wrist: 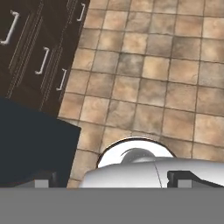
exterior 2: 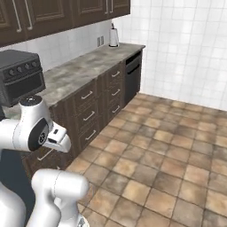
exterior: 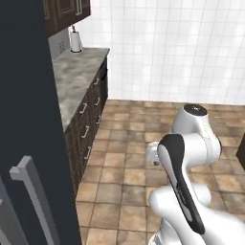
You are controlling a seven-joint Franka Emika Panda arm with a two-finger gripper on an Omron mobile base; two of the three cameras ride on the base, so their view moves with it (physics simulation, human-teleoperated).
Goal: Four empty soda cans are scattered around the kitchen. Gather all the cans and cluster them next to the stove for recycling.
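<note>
The soda cans and the stove are out of view. My gripper (wrist: pixel 113 179) points down at the brown tiled floor (wrist: pixel 144 87). Its two dark fingertips (wrist: pixel 43 179) stand wide apart at the bottom of the hand view, open, with nothing between them. The arm is folded up close over the base in both base views. A grey marbled counter (exterior: pixel 76 76) on dark brown drawers runs along the left wall of the kitchen.
A paper towel roll (exterior 2: pixel 114 36) stands at the counter's far end, and a dark grey toaster oven (exterior 2: pixel 20 75) sits near me. A tall dark panel (exterior: pixel 28 119) with a grey handle (exterior: pixel 33 191) is close on the left. Open tiled floor (exterior 2: pixel 168 146) stretches ahead.
</note>
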